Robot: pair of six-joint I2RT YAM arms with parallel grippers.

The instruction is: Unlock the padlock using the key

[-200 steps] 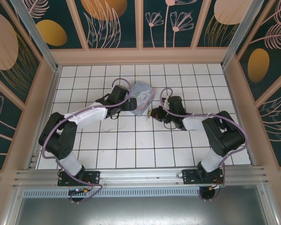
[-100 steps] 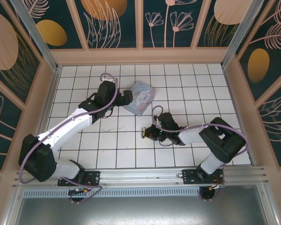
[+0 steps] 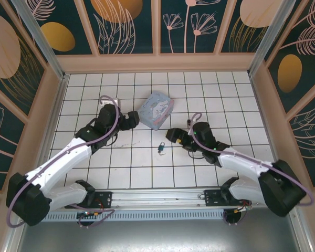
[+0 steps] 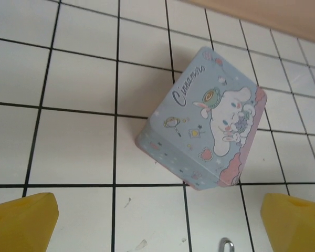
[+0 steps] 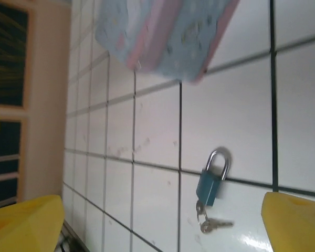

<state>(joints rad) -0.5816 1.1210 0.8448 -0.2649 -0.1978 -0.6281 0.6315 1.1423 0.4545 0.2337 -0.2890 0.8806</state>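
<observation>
The left gripper (image 3: 130, 119), black with yellow fingertips (image 4: 21, 220), hovers with jaws wide apart just left of the pastel blue cartoon-printed tin box (image 3: 156, 109). Nearer and slightly right, the small blue padlock (image 3: 161, 148) with a silver shackle lies free on the white tiled floor (image 3: 121, 173). The tiny metal key (image 5: 214, 224) is at its base. Just right, the right gripper (image 3: 174, 136) has its jaws spread, holding nothing.

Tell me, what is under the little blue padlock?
The padlock lies on the white tiled floor, the key at its bottom end. The tile patch beneath it is covered.
</observation>
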